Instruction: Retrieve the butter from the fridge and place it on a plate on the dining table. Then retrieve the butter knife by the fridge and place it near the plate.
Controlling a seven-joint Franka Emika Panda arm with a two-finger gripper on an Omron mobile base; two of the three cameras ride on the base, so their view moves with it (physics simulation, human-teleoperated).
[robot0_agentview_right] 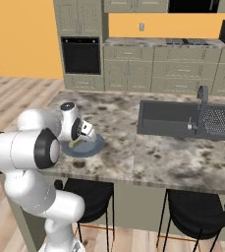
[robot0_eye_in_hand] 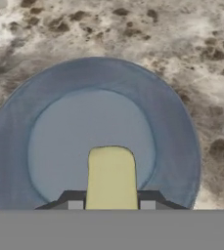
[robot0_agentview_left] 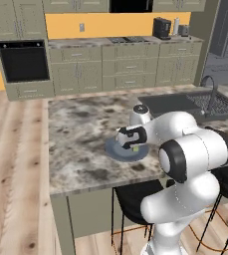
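The pale yellow butter [robot0_eye_in_hand: 111, 178] sticks out between my two dark fingertips, right over the centre of the blue-grey plate [robot0_eye_in_hand: 30, 112]. My gripper [robot0_eye_in_hand: 111, 205] is shut on it. From the left base view the gripper [robot0_agentview_left: 130, 144] hangs just above the plate [robot0_agentview_left: 116, 151] on the marble dining table [robot0_agentview_left: 80, 129], with a bit of butter [robot0_agentview_left: 135, 147] showing below the hand. The right base view has the same plate [robot0_agentview_right: 93, 146], gripper [robot0_agentview_right: 79, 141] and butter [robot0_agentview_right: 74, 143]. Whether the butter touches the plate I cannot tell. The fridge is partly in view at the upper right edge of the left base view; the butter knife is out of view.
A dark sink [robot0_agentview_left: 177, 104] with a curved faucet [robot0_agentview_left: 210, 92] is set in the table to the right of the plate. Black wire stools [robot0_agentview_right: 197, 216] stand under the near edge. Cabinets and a wall oven [robot0_agentview_left: 23, 61] line the far wall.
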